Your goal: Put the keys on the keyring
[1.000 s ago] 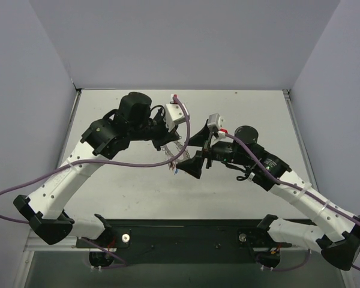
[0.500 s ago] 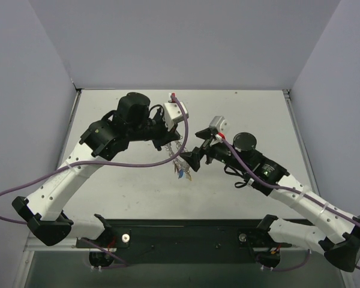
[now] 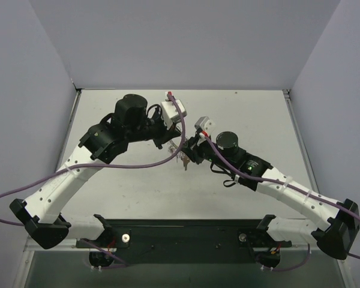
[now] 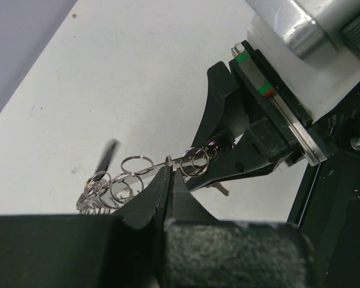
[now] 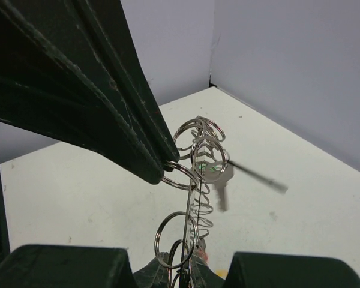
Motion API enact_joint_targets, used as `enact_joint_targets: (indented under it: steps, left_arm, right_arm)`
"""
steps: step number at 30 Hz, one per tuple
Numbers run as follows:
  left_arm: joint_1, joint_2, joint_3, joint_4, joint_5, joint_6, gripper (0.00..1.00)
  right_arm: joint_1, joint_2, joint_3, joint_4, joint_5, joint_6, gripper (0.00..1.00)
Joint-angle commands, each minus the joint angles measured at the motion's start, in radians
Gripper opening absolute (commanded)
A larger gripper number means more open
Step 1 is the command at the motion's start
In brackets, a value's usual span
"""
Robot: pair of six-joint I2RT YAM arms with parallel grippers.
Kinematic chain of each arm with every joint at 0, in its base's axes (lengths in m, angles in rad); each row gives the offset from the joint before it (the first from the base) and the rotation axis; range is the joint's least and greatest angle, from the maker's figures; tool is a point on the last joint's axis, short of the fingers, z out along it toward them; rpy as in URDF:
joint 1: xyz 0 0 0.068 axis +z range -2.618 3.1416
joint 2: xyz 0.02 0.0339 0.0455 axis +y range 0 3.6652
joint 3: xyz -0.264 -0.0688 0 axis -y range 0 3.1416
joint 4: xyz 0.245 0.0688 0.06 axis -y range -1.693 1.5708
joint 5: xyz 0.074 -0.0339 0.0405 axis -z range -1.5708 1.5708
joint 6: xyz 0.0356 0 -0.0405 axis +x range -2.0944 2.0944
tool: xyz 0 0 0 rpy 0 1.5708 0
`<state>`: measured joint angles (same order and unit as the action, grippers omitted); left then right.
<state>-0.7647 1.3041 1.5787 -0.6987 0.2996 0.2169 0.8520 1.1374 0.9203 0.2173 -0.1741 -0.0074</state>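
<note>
Left gripper (image 4: pixel 170 174) is pinched shut on the keyring (image 4: pixel 102 185), held at the overhead view's centre; right gripper (image 4: pixel 209 157) looks clamped on its other end. Several keys hang threaded; likely unfinished.

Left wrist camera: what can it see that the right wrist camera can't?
Only the left wrist view shows the right gripper from outside, with green and red marks on it. Only the right wrist view shows a silver key hanging plainly on the keyring, and the corner where two walls meet. Both show the keyring pinched by the left gripper and the right one.
</note>
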Motion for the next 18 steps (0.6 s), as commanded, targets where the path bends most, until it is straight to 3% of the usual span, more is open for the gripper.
enact_joint_targets:
  steps: [1,9,10,11,13,14,18]
  left_arm:
    - [-0.008,-0.063,0.004,0.073,-0.036,-0.016,0.0]
    - [-0.008,-0.055,0.043,0.027,-0.022,0.013,0.0]
    - [-0.008,-0.051,0.05,-0.001,-0.02,0.018,0.0]
    - [-0.008,-0.046,0.058,-0.013,-0.017,0.024,0.0]
    - [-0.008,-0.046,0.075,-0.045,-0.011,0.036,0.0]
    - [-0.008,-0.045,0.076,-0.053,-0.008,0.042,0.0]
    - [-0.008,-0.036,0.099,-0.105,0.033,0.075,0.0]
  right_arm:
    - [-0.01,-0.067,-0.008,0.083,0.097,0.007,0.0]
    - [-0.01,-0.057,0.012,0.033,0.048,-0.009,0.03]
    - [-0.01,-0.064,0.011,0.028,0.029,-0.02,0.11]
    - [-0.01,-0.077,0.011,0.015,0.025,-0.037,0.28]
    - [-0.01,-0.099,0.012,-0.002,0.002,-0.061,0.48]
    - [-0.01,-0.126,0.015,-0.024,-0.008,-0.09,0.63]
    - [-0.014,-0.214,0.022,-0.061,-0.063,-0.147,0.82]
